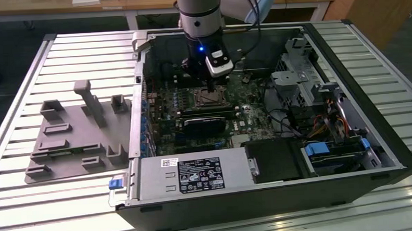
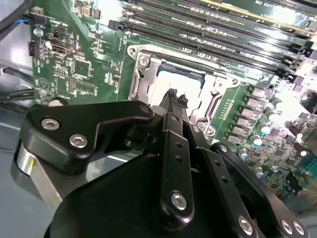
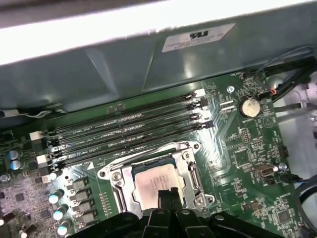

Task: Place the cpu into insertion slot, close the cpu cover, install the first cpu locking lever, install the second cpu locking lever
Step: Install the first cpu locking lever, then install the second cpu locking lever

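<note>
**Robot arm works over seated processor inside open computer case**

The gripper [image 1: 214, 87] hung low over the insertion slot [image 1: 210, 97] of a green motherboard [image 3: 247, 158] inside the open computer case [image 1: 374, 139], seen in the exterior view. In both wrist views the cpu [image 3: 154, 182] lay flat within the slot, its pale metal top showing through the cut-out of the cpu cover [image 3: 194, 173], which appeared to be lowered around it. The jaws stood pressed together with nothing between them, their tips just above the near edge of the chip. Placement looked done and the cover looked down, so the work seemed to be at the locking levers; whether either lever was latched could not be told. Any lever move would call for a narrow, precise push beside the memory slots [image 3: 129, 131].
</note>
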Available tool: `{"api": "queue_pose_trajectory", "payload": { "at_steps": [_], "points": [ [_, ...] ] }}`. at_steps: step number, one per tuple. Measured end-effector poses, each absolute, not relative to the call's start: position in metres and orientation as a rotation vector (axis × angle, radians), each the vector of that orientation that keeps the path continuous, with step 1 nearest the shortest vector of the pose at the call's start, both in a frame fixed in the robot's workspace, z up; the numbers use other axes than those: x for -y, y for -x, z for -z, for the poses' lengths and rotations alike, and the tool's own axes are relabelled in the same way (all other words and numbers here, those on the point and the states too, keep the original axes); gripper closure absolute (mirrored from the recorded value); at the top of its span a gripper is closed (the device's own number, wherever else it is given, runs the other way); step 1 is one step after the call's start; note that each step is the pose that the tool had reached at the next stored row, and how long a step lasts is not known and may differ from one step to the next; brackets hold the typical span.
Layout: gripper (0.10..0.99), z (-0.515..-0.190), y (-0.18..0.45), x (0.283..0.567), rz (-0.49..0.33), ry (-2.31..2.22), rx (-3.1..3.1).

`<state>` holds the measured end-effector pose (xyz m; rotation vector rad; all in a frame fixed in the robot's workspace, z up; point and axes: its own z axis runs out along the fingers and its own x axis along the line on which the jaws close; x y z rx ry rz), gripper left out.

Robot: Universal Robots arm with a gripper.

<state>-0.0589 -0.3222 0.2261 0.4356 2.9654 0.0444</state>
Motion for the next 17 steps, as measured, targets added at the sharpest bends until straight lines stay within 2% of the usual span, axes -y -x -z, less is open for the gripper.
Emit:
{"api": "queue_pose_trajectory", "payload": {
  "at_steps": [17],
  "points": [
    [0.984,-0.2361,0.0589,0.3226,-0.044,-0.435,-2.966]
  ]
}}
